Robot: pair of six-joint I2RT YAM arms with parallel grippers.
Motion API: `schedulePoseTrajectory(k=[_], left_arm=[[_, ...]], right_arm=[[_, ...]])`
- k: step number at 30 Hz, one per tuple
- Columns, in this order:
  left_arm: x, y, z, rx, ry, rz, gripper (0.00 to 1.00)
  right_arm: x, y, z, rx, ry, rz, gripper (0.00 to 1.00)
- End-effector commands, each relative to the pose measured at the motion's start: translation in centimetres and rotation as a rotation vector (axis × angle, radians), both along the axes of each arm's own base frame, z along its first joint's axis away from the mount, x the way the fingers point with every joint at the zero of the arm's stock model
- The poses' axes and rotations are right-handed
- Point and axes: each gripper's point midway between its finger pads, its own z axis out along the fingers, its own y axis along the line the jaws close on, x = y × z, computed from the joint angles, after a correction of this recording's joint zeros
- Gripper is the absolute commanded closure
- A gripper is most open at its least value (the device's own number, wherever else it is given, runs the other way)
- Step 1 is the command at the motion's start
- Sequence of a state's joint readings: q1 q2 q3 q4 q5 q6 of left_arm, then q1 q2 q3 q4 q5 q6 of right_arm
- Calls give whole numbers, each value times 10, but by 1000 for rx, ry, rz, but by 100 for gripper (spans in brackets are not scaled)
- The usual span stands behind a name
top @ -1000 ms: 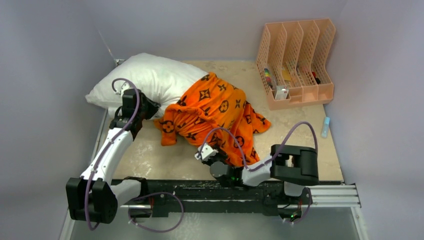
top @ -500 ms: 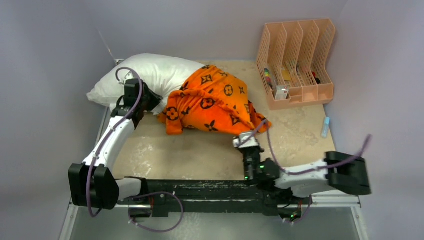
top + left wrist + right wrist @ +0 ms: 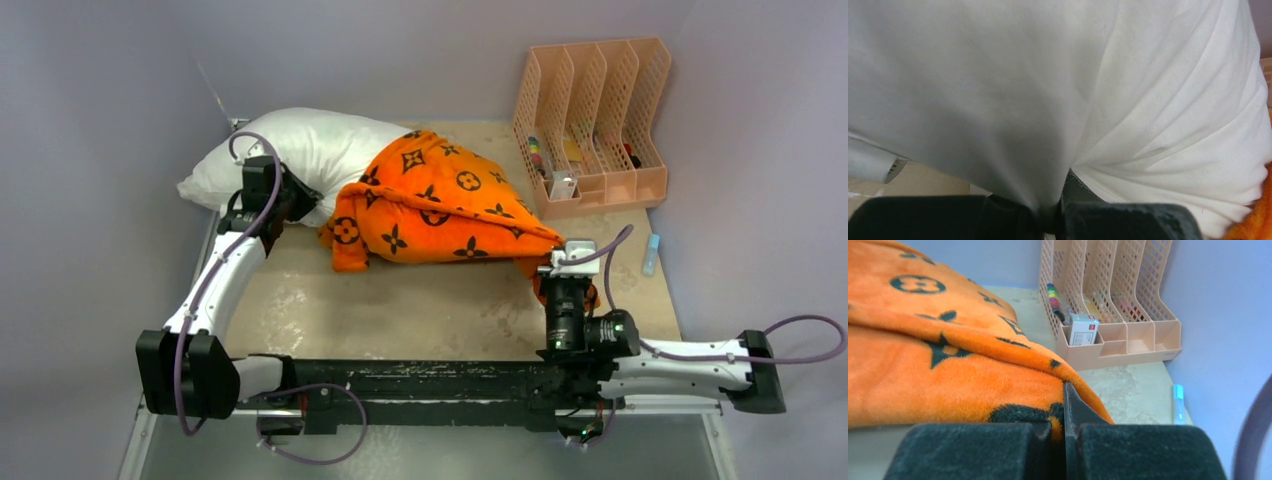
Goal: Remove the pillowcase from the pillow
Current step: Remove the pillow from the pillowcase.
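The left arm [image 3: 215,290] rises from its base at the near left and stretches its white forearm toward the far left, the wrist turned to the right. The left gripper [image 3: 300,203] has its jaws pinched together on a fold of the pillow [image 3: 998,75]. The right arm [image 3: 690,365] lies low along the near edge, its elbow thrown out to the far right and its forearm doubling back leftward. Its wrist points away from the bases, and the right gripper [image 3: 562,262] has its dark pads [image 3: 973,450] pressed together on the edge of the pillowcase [image 3: 923,365].
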State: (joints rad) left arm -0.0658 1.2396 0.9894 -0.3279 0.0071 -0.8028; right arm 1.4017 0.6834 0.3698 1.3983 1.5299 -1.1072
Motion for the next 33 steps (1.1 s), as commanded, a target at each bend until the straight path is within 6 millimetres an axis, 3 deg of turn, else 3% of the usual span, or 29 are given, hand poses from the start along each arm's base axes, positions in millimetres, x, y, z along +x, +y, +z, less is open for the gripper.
schedulePoseTrajectory(k=[1, 2, 4, 7, 10, 14, 15, 16, 17, 20, 21, 23, 28, 30, 33], left_arm=[[12, 54, 4, 149, -35, 147, 100], [11, 52, 3, 141, -37, 139, 100], [10, 49, 0, 127, -38, 131, 100], [8, 44, -2, 106, -44, 110, 100], [7, 39, -2, 89, -43, 93, 100], [9, 36, 3, 69, -58, 85, 100], [9, 36, 3, 70, -56, 84, 100], [9, 35, 3, 69, -55, 82, 100], [10, 35, 3, 68, -55, 81, 100], [10, 33, 3, 61, -57, 75, 100], [10, 33, 3, 57, -57, 72, 100], [10, 31, 3, 53, -56, 64, 100], [9, 29, 3, 56, -45, 44, 100], [10, 27, 4, 50, -45, 34, 100], [8, 24, 6, 39, -45, 21, 100]], right_arm=[[-3, -3, 10, 70, 62, -100, 100], [-1, -1, 11, 12, 66, -92, 100], [2, -1, 20, 71, 28, -69, 100], [6, 15, 21, 9, 34, -63, 99], [10, 49, 15, -137, 38, -5, 60], [17, 96, 11, -245, 36, 128, 39], [15, 121, 7, -189, 80, 266, 33], [5, 128, -14, -119, 216, 346, 21], [6, 122, -19, -81, 265, 325, 17], [-1, 137, -27, -56, 332, 414, 13], [-8, 149, -34, -50, 369, 496, 11], [-18, 175, -31, -29, 357, 654, 2], [-80, 208, -39, 119, 506, 1049, 1], [-82, 214, -31, 149, 461, 1087, 1], [-57, 218, -50, 49, 519, 910, 1]])
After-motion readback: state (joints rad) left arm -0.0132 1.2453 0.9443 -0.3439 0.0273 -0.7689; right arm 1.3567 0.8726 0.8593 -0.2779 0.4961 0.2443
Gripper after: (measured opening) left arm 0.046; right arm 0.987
